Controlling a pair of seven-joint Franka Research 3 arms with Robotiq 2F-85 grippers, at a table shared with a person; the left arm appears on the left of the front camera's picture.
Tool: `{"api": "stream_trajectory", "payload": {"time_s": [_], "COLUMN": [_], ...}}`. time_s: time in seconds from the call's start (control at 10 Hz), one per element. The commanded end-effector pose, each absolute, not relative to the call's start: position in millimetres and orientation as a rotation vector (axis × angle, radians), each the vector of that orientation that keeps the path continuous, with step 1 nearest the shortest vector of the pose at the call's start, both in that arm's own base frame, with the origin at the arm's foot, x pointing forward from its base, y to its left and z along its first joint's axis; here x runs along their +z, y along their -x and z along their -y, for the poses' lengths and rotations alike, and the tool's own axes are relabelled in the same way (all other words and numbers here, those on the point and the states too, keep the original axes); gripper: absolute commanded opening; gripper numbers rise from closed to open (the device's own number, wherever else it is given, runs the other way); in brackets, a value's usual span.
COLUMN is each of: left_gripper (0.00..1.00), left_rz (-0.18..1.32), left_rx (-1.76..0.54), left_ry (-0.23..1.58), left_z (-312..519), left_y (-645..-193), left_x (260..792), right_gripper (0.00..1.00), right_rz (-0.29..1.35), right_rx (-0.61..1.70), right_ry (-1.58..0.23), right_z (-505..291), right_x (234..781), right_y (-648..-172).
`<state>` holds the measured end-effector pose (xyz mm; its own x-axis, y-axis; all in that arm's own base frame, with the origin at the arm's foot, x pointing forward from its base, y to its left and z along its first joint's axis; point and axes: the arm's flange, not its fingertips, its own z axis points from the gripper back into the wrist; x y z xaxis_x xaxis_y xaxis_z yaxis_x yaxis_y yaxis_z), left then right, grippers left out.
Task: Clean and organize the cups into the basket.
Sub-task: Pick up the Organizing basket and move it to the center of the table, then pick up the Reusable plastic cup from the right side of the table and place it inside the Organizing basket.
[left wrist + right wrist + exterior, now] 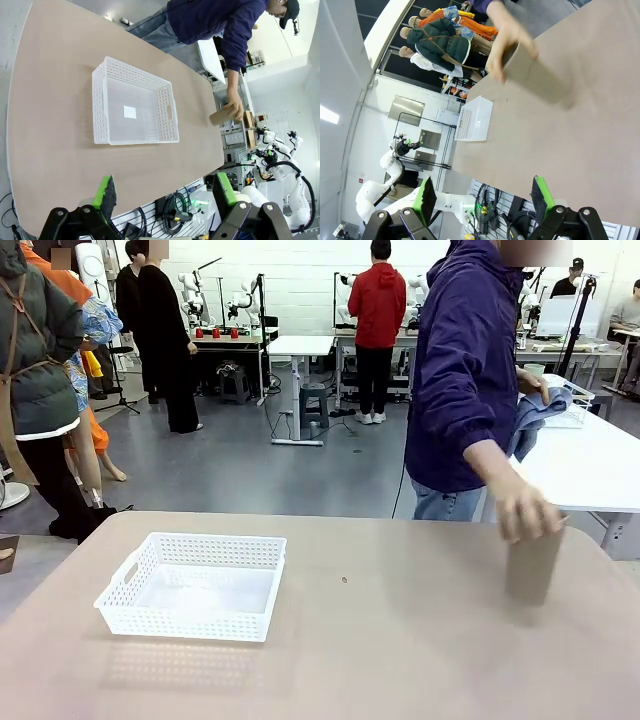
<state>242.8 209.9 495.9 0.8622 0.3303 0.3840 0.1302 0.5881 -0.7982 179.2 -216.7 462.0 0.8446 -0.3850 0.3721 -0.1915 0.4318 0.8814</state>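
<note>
Left gripper (165,189): we log it released, jaws spread wide, above the near edge of the worktop (400,640). Right gripper (483,189): released likewise, over the right end. Basket (190,615): white, lattice-walled, on the left of the worktop toward the far edge, a small white label on its floor. Cup (533,568): one beige tumbler, upright at the far right, well apart from the basket, a person's hand (527,508) clasping its top

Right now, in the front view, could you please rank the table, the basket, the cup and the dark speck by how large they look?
Largest to smallest:
1. table
2. basket
3. cup, blurred, under the person's hand
4. speck
</note>
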Motion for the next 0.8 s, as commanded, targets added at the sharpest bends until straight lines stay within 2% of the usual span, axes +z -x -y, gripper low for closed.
{"api": "stream_trajectory", "payload": {"time_s": [0.0,0.7], "left_gripper": [1.00,1.00], "left_rz": [0.548,0.548], "left_rx": [0.118,0.118], "left_ry": [0.955,0.955], "left_z": [-211.2,-211.2], "left_y": [-244.2,-244.2], "left_x": [494.1,494.1], "right_gripper": [1.00,1.00], "right_rz": [0.602,0.602], "right_rx": [-0.113,-0.113], "right_ry": [-1.148,-1.148], "right_z": [218.3,218.3], "right_x": [462.1,462.1], "right_y": [-179.8,-179.8]}}
